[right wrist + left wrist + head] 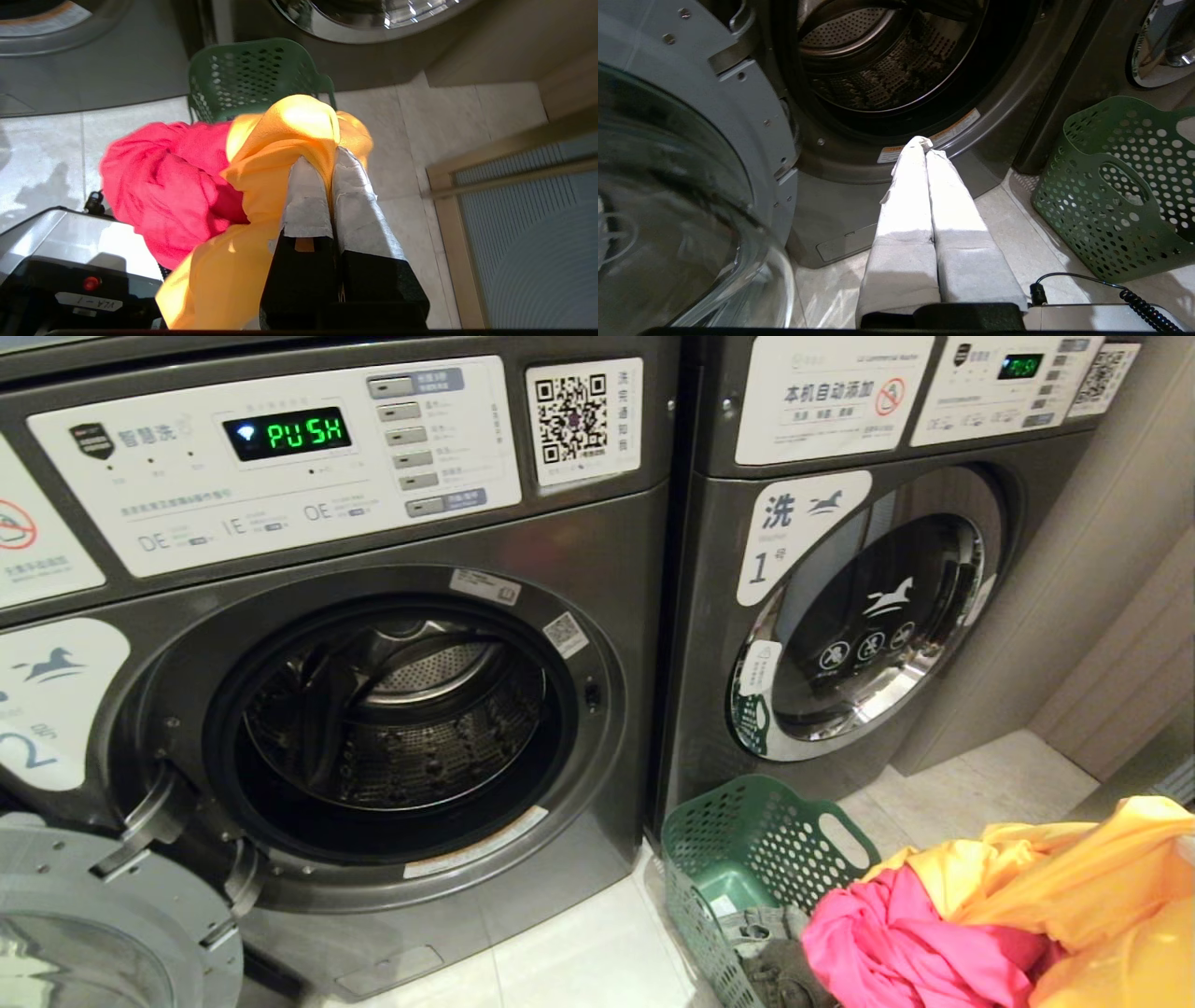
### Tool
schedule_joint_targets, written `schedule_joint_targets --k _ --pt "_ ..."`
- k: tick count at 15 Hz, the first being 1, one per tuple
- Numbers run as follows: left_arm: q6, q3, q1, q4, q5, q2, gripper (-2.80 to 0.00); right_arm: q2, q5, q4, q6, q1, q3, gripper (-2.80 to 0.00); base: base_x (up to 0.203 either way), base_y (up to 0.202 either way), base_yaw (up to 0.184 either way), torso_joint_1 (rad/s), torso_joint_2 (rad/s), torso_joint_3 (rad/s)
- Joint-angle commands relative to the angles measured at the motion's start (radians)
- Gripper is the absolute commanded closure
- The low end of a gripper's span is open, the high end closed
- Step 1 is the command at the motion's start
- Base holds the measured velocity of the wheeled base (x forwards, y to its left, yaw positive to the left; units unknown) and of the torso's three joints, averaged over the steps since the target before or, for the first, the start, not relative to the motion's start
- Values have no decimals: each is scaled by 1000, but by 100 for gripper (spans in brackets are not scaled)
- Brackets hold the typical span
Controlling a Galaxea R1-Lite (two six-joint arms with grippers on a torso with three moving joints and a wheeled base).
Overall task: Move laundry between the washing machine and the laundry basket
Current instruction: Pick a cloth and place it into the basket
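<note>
Two garments hang bunched from the right gripper, whose jaws are closed tight on a fold of the yellow-orange cloth; the magenta-red cloth hangs tangled against it. In the head view this bundle sits just above and to the right of the laundry basket, with a dull grey-green piece lying inside the basket. The washing machine marked 2 stands just left of the basket, its door swung open and its drum showing no laundry. The left gripper is parked low, left of the basket, before the machine's opening, jaws shut on nothing. Such cloth looks light, limp and likely to slide; the red piece seems only snagged, so it may drop. A deep pinch into the gathered bulk should hold better than an edge.
</note>
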Motion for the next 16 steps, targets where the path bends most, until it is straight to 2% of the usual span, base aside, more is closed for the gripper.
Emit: schedule_joint_targets --k 1,5,9,12,16 --pt "-1 0 0 0 1 0 0 -4 -6 2 4 -1 30 0 0 8 -86 0 4 2" --pt "-1 0 0 0 1 0 0 9 2 -18 70 -6 86 0 0 0 0 0 0 0" --pt "-3 0 0 0 -1 0 0 52 0 -140 93 -21 178 0 0 0 0 0 0 0" --pt "-4 0 0 0 1 0 0 83 2 -144 95 -73 181 0 0 0 0 0 0 0" --pt "-4 0 0 0 1 0 0 136 7 -146 95 -103 142 0 0 0 0 0 0 0"
